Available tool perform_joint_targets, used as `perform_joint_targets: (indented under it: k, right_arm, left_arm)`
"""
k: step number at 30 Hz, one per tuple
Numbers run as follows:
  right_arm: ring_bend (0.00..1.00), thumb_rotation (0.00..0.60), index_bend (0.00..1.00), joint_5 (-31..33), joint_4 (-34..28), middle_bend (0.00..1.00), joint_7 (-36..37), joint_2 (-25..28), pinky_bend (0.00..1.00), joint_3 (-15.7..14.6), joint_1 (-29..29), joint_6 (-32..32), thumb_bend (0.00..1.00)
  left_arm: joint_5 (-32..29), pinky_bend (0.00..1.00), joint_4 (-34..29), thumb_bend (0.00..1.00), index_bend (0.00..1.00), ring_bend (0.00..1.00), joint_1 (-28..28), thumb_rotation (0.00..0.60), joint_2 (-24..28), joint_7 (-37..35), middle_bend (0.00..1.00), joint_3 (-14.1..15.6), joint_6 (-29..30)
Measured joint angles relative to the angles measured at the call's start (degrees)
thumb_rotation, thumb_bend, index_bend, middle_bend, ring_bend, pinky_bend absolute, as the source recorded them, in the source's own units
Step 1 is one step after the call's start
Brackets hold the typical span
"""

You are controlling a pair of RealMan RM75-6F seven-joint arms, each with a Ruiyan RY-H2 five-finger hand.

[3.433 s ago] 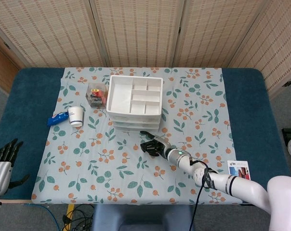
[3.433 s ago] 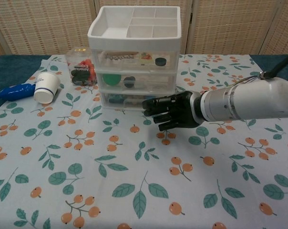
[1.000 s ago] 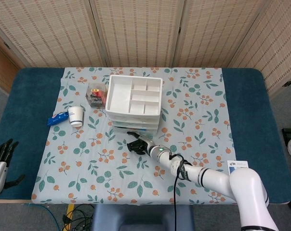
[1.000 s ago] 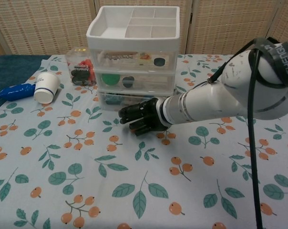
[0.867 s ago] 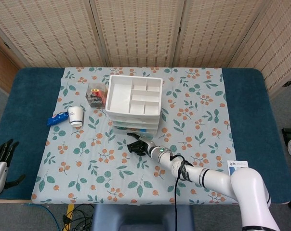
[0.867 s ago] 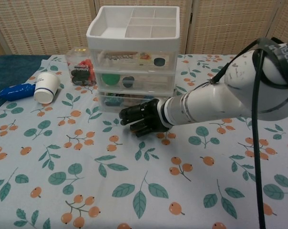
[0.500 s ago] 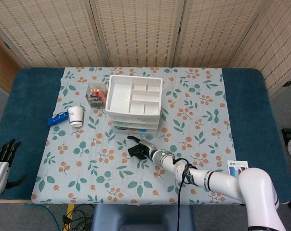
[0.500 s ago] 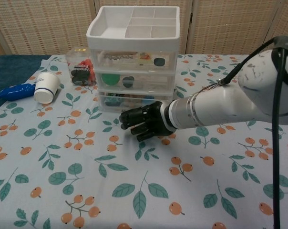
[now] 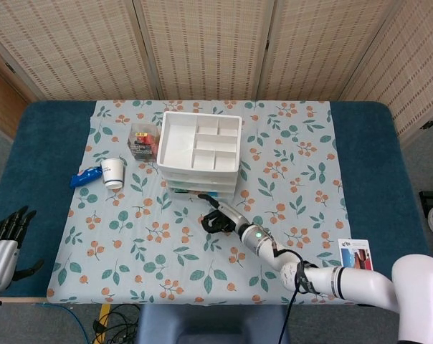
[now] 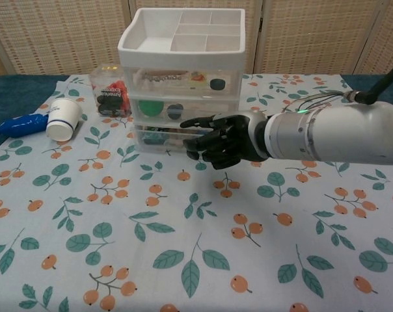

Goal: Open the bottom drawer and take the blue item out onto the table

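Note:
A white drawer unit (image 10: 183,84) with three clear drawers and a divided top tray stands at the back of the table, also in the head view (image 9: 201,150). Its bottom drawer (image 10: 156,138) is slightly open, and a dark blue item shows dimly through its front. My right hand (image 10: 226,140) hovers just in front of that drawer's right half, fingers apart, one reaching toward the front and holding nothing; the head view shows this right hand (image 9: 220,218) too. My left hand (image 9: 5,240) hangs open beyond the table's left front corner.
A paper cup (image 10: 62,119) lies beside a blue object (image 10: 21,123) on the left of the cloth. A clear box (image 10: 110,94) with red contents stands left of the drawers. A small card (image 9: 355,253) lies at the front right.
My right hand has lifted from low over the cloth and shifted right, up to the bottom drawer's front, with its fingers spread wider. The left hand has barely moved.

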Motion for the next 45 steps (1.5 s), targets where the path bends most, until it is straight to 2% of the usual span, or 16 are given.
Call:
perform_joint_targets:
  k: [3, 9, 21, 25, 32, 45]
  right_arm:
    - [0.94, 0.6, 0.0, 1.3, -2.4, 0.72, -4.1, 1.6, 1.0, -1.7, -0.1, 3.4, 0.57]
    - [0.94, 0.6, 0.0, 6.3, -2.7, 0.72, -7.7, 2.2, 1.0, -3.5, 0.9, 4.5, 0.57]
    - [0.94, 0.6, 0.0, 11.3, 1.0, 0.72, -9.9, 0.9, 1.0, -3.6, 2.7, 2.2, 0.57]
    - [0.95, 0.6, 0.0, 11.9, 1.0, 0.72, -10.0, 0.9, 1.0, -3.7, 2.7, 1.0, 0.57]
    - [0.94, 0.6, 0.1, 11.5, -0.1, 0.72, -9.8, 1.5, 1.0, -3.7, 1.9, 0.5, 0.57]
    - [0.94, 0.6, 0.1, 8.4, -4.6, 0.72, -8.2, 4.2, 1.0, -3.7, -0.9, -1.4, 0.57]
  left_arm:
    - [0.1, 0.09, -0.1, 0.18, 0.04, 0.03, -0.1, 0.6, -0.1, 0.1, 0.0, 0.0, 0.0]
    - [0.0, 0.09, -0.1, 0.18, 0.04, 0.03, -0.1, 0.6, -0.2, 0.1, 0.0, 0.0, 0.0]
    - [-0.4, 0.09, 0.3, 0.18, 0.04, 0.03, -0.1, 0.6, -0.4, 0.1, 0.0, 0.0, -0.3]
    - [-0.3, 0.09, 0.3, 0.18, 0.04, 0.03, -0.1, 0.6, -0.5, 0.0, 0.0, 0.2, -0.4]
    - [-0.2, 0.09, 0.5, 0.18, 0.04, 0.03, -0.1, 0.6, -0.7, -0.2, 0.0, 0.2, -0.2]
    - [0.1, 0.09, 0.5, 0.18, 0.04, 0.03, 0.0, 0.6, -1.0, -0.2, 0.0, 0.4, 0.0]
